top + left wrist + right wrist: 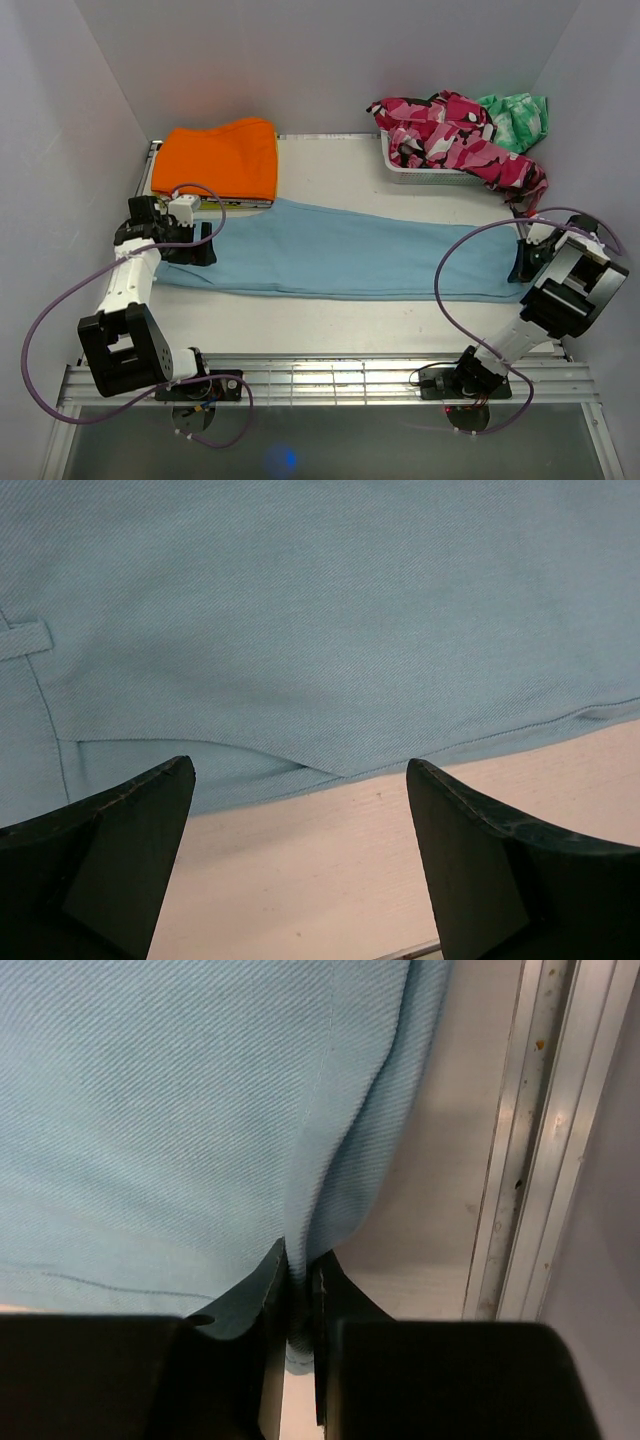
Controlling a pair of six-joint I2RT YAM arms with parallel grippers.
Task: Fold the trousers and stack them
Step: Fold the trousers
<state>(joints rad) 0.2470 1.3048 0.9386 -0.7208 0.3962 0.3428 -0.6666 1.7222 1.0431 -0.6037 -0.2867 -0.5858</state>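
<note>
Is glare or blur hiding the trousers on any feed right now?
Top external: even light, trousers sharp, no glare on them. Left wrist: weave crisp, left gripper dark, underexposed. Right wrist: weave sharp, right gripper black, detail lost in shadow.

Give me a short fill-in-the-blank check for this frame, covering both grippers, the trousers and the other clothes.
1. The right gripper is ____ on the edge of the light blue trousers.
2. The left gripper hangs over the trousers' other end with its jaws ____.
3. The folded garment beyond the left gripper is ____.
4. The white basket of clothes sits nearest the ____ gripper.

Missing words: shut; open; orange; right.
</note>
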